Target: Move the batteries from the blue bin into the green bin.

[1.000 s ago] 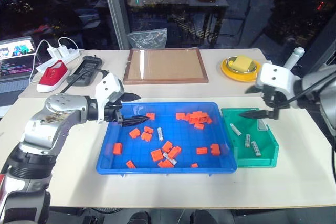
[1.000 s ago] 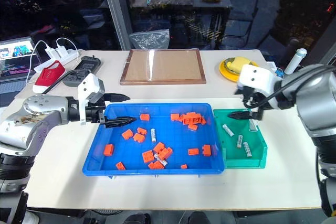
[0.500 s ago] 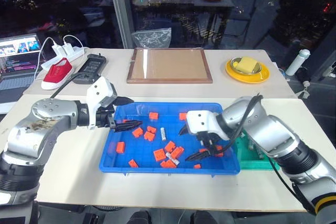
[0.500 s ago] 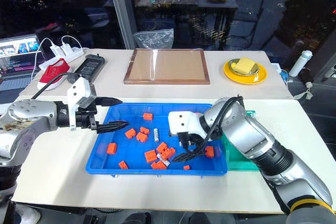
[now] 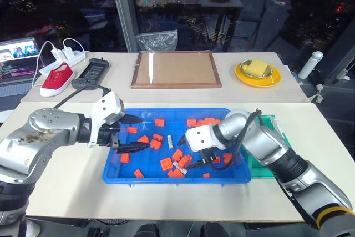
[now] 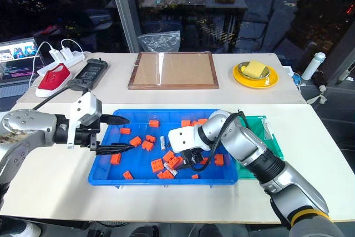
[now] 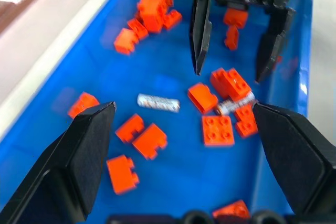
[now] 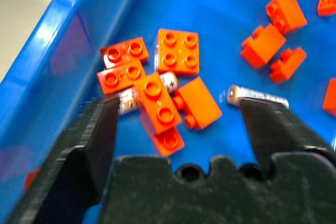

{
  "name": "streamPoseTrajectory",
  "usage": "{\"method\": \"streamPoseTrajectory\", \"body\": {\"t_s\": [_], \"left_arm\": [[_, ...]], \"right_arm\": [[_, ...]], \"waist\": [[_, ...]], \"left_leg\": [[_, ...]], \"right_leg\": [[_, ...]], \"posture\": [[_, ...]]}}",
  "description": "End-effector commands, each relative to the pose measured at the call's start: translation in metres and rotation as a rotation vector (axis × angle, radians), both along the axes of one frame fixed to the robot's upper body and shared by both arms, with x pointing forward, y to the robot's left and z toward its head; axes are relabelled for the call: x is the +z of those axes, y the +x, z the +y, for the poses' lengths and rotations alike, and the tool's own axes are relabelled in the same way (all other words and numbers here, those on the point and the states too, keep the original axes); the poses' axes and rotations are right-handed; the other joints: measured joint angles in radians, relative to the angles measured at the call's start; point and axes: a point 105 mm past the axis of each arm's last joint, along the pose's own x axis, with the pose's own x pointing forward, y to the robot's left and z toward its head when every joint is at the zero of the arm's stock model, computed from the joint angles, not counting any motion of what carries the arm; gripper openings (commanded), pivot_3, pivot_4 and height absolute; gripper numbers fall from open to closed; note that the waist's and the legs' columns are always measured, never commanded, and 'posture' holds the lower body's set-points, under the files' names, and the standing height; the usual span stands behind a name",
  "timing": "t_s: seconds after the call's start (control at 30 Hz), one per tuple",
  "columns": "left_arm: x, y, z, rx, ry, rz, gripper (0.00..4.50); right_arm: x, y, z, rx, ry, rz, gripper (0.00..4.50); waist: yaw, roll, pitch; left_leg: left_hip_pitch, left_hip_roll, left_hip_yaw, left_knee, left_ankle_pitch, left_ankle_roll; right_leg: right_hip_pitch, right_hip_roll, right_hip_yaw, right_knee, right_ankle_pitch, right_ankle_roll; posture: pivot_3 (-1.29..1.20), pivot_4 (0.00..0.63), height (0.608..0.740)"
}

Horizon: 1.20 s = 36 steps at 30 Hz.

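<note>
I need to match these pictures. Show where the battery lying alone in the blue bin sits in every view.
Left eye view: the lone battery lies mid-bin.
Right eye view: mid-bin again.
Left wrist view: on bare floor.
Right wrist view: on bare floor.
Shared landmark: the blue bin.

Blue bin point(image 5: 119, 173): two batteries point(image 7: 158, 103) visible, many orange blocks point(image 8: 177, 51).

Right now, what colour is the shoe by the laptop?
The shoe is red with a white sole, clearest in the left eye view.
</note>
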Motion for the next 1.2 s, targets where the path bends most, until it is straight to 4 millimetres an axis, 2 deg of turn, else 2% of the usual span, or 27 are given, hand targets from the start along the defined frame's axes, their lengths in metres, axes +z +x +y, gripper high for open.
{"method": "streamPoseTrajectory", "body": {"t_s": [0.03,0.17,0.23,0.37,0.5,0.57,0.7,0.77,0.87,0.9,0.93,1.0,1.1,1.2], "left_arm": [[0.01,-0.005,-0.001,-0.019,0.008,-0.041,4.5],[0.01,-0.005,-0.001,-0.021,0.008,-0.039,4.5],[0.01,-0.005,-0.002,-0.023,0.004,-0.039,4.5],[0.009,-0.004,-0.002,-0.023,0.002,-0.04,4.5],[0.009,-0.004,-0.003,-0.027,-0.003,-0.04,4.5],[0.008,-0.003,-0.004,-0.028,-0.003,-0.041,4.5],[0.008,-0.001,-0.007,-0.036,0.006,-0.055,4.5],[0.009,0.0,-0.008,-0.038,0.002,-0.059,4.5],[0.008,-0.001,-0.009,-0.046,0.008,-0.053,4.5],[0.007,-0.002,-0.009,-0.046,0.011,-0.05,4.5],[0.006,-0.002,-0.008,-0.046,0.013,-0.048,4.5],[0.005,-0.001,-0.007,-0.042,0.021,-0.05,4.5],[0.004,-0.001,-0.007,-0.039,0.028,-0.051,4.5],[0.003,-0.001,-0.008,-0.044,0.022,-0.049,4.5]], "right_arm": [[0.001,-0.002,0.002,0.019,0.017,0.018,2.43],[-0.01,0.001,-0.002,0.008,-0.001,0.034,0.99],[-0.011,0.002,-0.005,-0.002,-0.005,0.046,0.44],[0.007,0.008,-0.014,-0.042,0.017,0.05,0.45],[0.034,0.027,-0.029,-0.123,0.047,-0.015,0.45],[0.037,0.037,-0.041,-0.184,0.031,-0.027,0.45],[0.032,0.064,-0.057,-0.319,0.008,-0.097,0.45],[0.032,0.073,-0.06,-0.347,0.003,-0.145,1.45],[0.043,0.072,-0.055,-0.348,0.055,-0.136,2.29],[0.049,0.072,-0.052,-0.348,0.082,-0.145,2.81],[0.053,0.072,-0.05,-0.348,0.099,-0.154,3.02],[0.059,0.067,-0.04,-0.387,0.162,-0.088,3.69],[0.066,0.046,-0.022,-0.397,0.255,0.067,3.69],[0.054,0.018,-0.014,-0.363,0.201,0.197,3.69]], "waist": [[0.001,0.0,0.0],[0.001,0.0,0.0],[0.0,0.0,0.0],[0.0,0.0,0.0],[0.001,0.0,0.0],[-0.001,0.0,0.0],[0.0,0.0,0.0],[0.001,0.0,0.0],[-0.002,0.0,0.0],[-0.004,0.0,0.0],[-0.005,0.0,0.0],[-0.006,0.0,0.0],[-0.005,0.0,0.0],[0.002,0.0,0.0]], "left_leg": [[0.0,0.0,0.0,0.0,0.0,0.0],[0.0,0.0,0.0,0.0,0.0,0.0],[0.0,0.0,0.0,0.0,0.0,0.0],[0.001,0.0,0.0,0.0,0.0,0.0],[0.0,0.0,0.0,0.0,0.0,0.0],[0.0,0.0,0.0,0.0,0.0,0.0],[0.001,0.0,0.0,-0.001,0.0,0.0],[0.0,0.0,0.0,-0.001,0.0,0.0],[0.0,0.0,0.0,-0.001,0.0,0.0],[0.0,0.0,0.0,-0.002,0.0,0.0],[0.0,0.0,0.0,-0.002,0.0,0.0],[0.0,0.0,0.0,-0.002,0.0,0.0],[0.0,0.0,0.0,-0.002,0.0,0.0],[0.0,0.0,0.0,-0.002,0.0,0.0]], "right_leg": [[0.0,0.0,0.0,0.0,0.0,0.0],[0.0,0.0,0.0,0.0,0.0,0.0],[0.0,0.0,0.0,0.0,0.0,0.0],[0.0,0.0,0.0,0.0,0.0,0.0],[0.0,0.0,0.0,0.0,0.0,0.0],[0.0,0.0,0.0,-0.001,0.0,0.0],[0.0,0.0,0.0,-0.001,0.0,0.0],[0.0,0.0,0.0,-0.001,0.0,0.0],[0.0,0.0,0.0,-0.001,0.0,0.0],[0.0,0.0,0.0,0.0,0.0,0.0],[0.0,0.0,0.0,0.0,0.0,0.0],[0.0,0.0,0.0,0.0,0.0,0.0],[0.0,0.0,0.0,0.001,0.0,0.0],[0.0,0.0,0.0,0.001,0.0,0.0]], "posture": [[0.0,0.15,0.74],[0.0,0.15,0.74],[0.0,0.15,0.74],[0.0,0.15,0.74],[0.0,0.15,0.74],[0.0,0.15,0.74],[0.0,0.15,0.74],[0.0,0.15,0.74],[0.0,0.15,0.74],[0.0,0.15,0.74],[0.0,0.15,0.74],[0.0,0.15,0.74],[0.0,0.15,0.74],[0.0,0.15,0.74]]}}
